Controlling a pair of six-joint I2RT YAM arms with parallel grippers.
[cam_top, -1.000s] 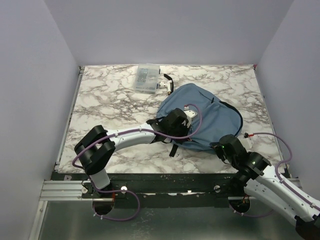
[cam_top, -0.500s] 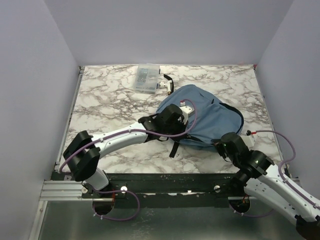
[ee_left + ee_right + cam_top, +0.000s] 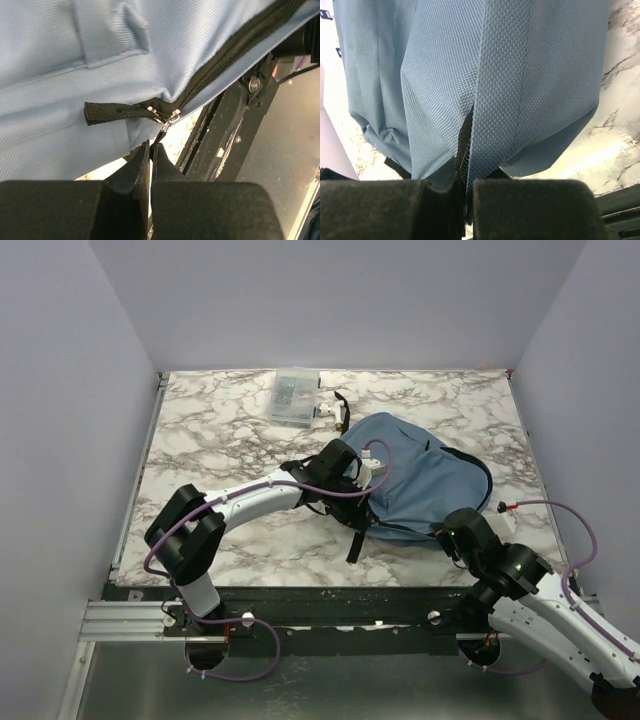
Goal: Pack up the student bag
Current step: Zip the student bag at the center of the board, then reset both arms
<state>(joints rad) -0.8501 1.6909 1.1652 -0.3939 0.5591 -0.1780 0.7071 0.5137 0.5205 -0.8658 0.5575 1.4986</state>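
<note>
The dusty-blue student bag [image 3: 425,480] lies on the marble table at the middle right. My left gripper [image 3: 360,490] is at the bag's left edge, shut on the zip pull [image 3: 161,135], which hangs from the black zip [image 3: 235,47]. My right gripper [image 3: 452,530] is at the bag's near right edge, shut on a fold of the bag's blue fabric [image 3: 470,165] beside the zip teeth. The bag [image 3: 485,75] fills the right wrist view.
A small clear plastic box [image 3: 293,397] with small items lies at the back of the table. A black strap end [image 3: 335,400] lies beside it. A black strap [image 3: 356,540] of the bag trails toward the table's near edge [image 3: 330,590].
My left gripper has moved only a little with the zip pull. The bag has shifted slightly. My right gripper has kept its hold and drawn a little nearer.
</note>
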